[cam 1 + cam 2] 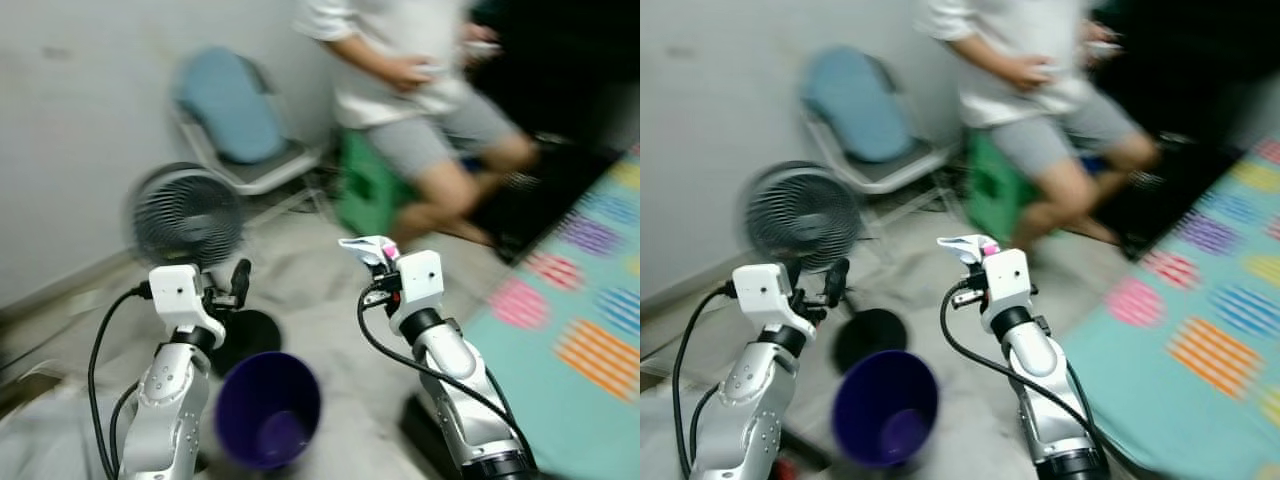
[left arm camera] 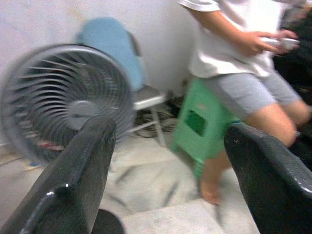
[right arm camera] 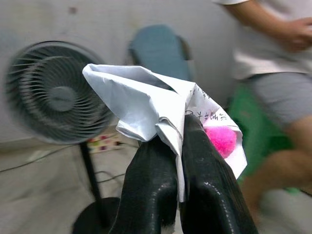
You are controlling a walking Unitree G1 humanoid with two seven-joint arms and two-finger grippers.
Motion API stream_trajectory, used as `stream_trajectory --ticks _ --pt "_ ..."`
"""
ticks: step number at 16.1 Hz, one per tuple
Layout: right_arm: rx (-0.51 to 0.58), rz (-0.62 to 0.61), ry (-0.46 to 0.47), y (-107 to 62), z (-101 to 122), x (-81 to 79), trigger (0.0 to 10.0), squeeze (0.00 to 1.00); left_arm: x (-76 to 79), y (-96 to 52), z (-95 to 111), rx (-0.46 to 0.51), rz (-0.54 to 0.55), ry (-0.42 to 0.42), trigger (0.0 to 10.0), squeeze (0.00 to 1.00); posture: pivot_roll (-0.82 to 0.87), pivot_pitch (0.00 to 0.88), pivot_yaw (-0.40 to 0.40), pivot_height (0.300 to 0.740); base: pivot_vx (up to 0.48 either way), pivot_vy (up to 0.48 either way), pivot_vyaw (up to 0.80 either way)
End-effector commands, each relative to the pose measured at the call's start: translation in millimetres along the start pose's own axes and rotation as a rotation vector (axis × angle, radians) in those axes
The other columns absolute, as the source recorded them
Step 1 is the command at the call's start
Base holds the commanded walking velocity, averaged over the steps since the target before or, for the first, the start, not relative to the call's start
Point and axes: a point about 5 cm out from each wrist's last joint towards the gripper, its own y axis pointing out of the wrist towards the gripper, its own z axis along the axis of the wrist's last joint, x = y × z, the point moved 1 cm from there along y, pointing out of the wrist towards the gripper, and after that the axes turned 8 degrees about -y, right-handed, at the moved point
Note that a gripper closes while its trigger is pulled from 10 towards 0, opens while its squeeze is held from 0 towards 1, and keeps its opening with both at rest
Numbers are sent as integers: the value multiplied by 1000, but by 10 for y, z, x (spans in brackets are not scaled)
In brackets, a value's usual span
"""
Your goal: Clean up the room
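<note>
A blurred indoor scene, seen from the robot's head, with a purple bucket (image 1: 268, 410) standing on the floor nearest the camera, its mouth open upward. Just left of the bucket and above it, the left pincer (image 1: 238, 283) is raised with its two black fingers spread apart and nothing between them. To the right of the bucket, held higher than its rim, the right pincer (image 3: 171, 146) is clamped shut on a crumpled white paper (image 3: 146, 100) with handwriting on it, and a small pink fluffy ball (image 3: 222, 139) sits against the paper's near side (whether it is gripped too cannot be told). The paper looks very light, soft and easily torn; it is pinched at its bunched middle, probably the safest hold, since a loose edge would slip or rip. Beyond the bucket stands a grey floor fan (image 1: 186, 217), its round black base just behind the bucket. Farther still, a blue-backed chair (image 1: 232, 115) rests against the wall, and a person (image 1: 420, 90) sits on a green stool (image 1: 365, 185).
</note>
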Motion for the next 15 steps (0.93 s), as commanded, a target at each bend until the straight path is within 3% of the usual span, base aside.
stream_trajectory --ticks 1,10,15 --pt "12 -8 0 -1 21 18 10000 0 27 -9 -5 -7 -13 15 10000 0 -190 0 116 740 0 0 800" --pt "0 -17 36 -3 -34 -75 10000 0 -76 -77 52 -25 -22 56 10000 0 -157 0 145 740 0 0 797" --pt "-4 -74 60 -47 -46 5 10000 0 -86 -150 57 -56 -33 65 10000 0 -147 0 173 740 0 0 0"
